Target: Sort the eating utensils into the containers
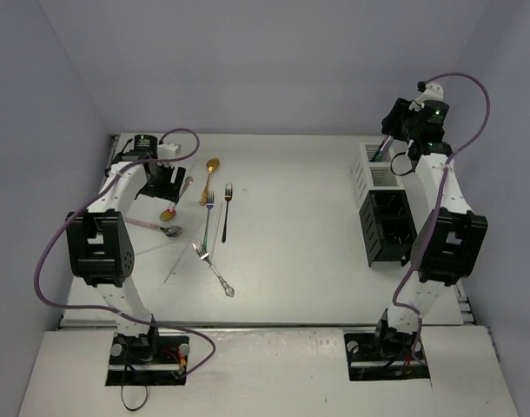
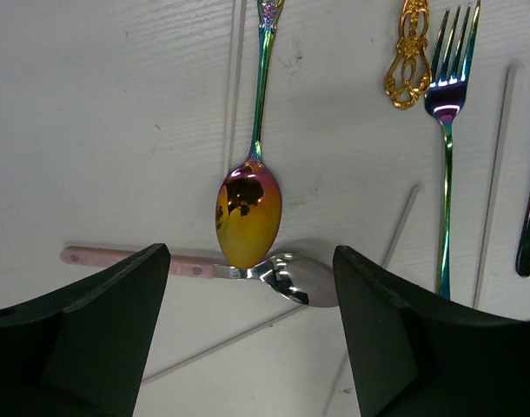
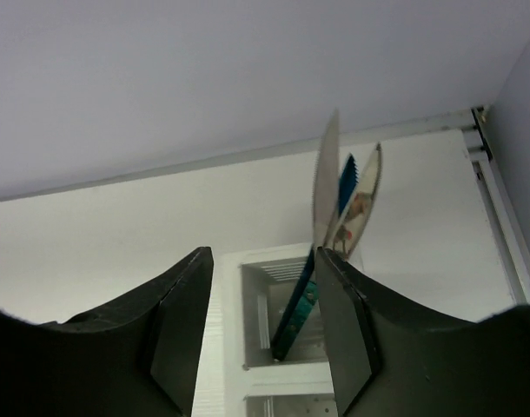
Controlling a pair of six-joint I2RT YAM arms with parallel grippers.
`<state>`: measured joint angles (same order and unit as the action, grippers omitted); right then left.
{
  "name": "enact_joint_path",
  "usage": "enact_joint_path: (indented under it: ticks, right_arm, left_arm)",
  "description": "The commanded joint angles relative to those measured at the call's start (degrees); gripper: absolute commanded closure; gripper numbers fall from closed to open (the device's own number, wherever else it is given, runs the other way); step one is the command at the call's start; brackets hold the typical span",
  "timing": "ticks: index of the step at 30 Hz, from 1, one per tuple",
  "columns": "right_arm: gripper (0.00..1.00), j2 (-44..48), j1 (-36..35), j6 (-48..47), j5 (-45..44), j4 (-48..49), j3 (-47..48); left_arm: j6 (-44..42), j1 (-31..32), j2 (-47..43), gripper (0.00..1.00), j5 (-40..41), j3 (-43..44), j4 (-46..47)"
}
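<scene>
Left pincer (image 2: 249,252) hangs open, nearest; I see the rainbow spoon (image 2: 248,213) bowl-first between its jaws, handle square to their line. Right pincer (image 3: 262,254) open over white container (image 3: 255,321).

At frame left, spoons (image 1: 211,174) and forks (image 1: 226,211) lie on the table (image 1: 300,217). At frame right, the small container (image 1: 375,165), knife (image 3: 298,313) inside, stands above the long container (image 1: 387,228).

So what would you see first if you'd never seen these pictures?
Probably the shiny rainbow-gold spoon on the left side of the table, its bowl overlapping a pink-handled silver spoon, with forks lying beside it. Then the right arm, high above the white box at the far right, where teal-handled cutlery stands.
</scene>
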<state>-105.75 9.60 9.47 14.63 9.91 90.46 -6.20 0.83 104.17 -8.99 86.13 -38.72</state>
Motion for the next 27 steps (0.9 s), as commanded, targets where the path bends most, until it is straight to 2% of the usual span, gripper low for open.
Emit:
enact_joint_path:
  ticks: [1, 4, 7, 9, 12, 19, 27]
  right_arm:
    - [0.43, 11.1, -1.5, -5.8, 8.9, 2.8, -0.4]
    - [0.28, 15.2, -3.6, -12.0, 10.6, -0.4, -2.4]
    - [0.16, 18.5, -6.6, -16.6, 10.2, -2.7, -5.4]
    - [0.01, 20.0, -8.1, -18.6, 9.4, -3.6, -7.9]
    - [0.0, 21.7, -9.2, -19.9, 9.1, -4.7, -9.3]
    - [0.0, 22.7, -9.2, -20.9, 9.7, -7.5, -10.5]
    - [0.0, 22.8, -9.2, -22.1, 9.6, -8.9, -11.3]
  left_arm:
    - [-17.7, -2.8, -5.6, 0.29, -8.4, 1.5, -6.3]
    - [-33.6, -5.4, -4.7, 0.29, -15.7, 3.3, -18.3]
    - [-48.0, -8.5, -3.5, 0.29, -18.6, 4.9, -24.9]
    - [-54.0, -9.9, -2.3, 0.29, -19.3, 5.1, -28.1]
    - [-60.9, -10.2, -0.4, 0.29, -19.0, 5.2, -29.4]
    - [-78.1, -10.7, 3.5, 0.29, -24.5, 6.0, -29.5]
    - [-85.9, -10.8, 11.0, 0.34, -19.8, 8.7, -29.1]
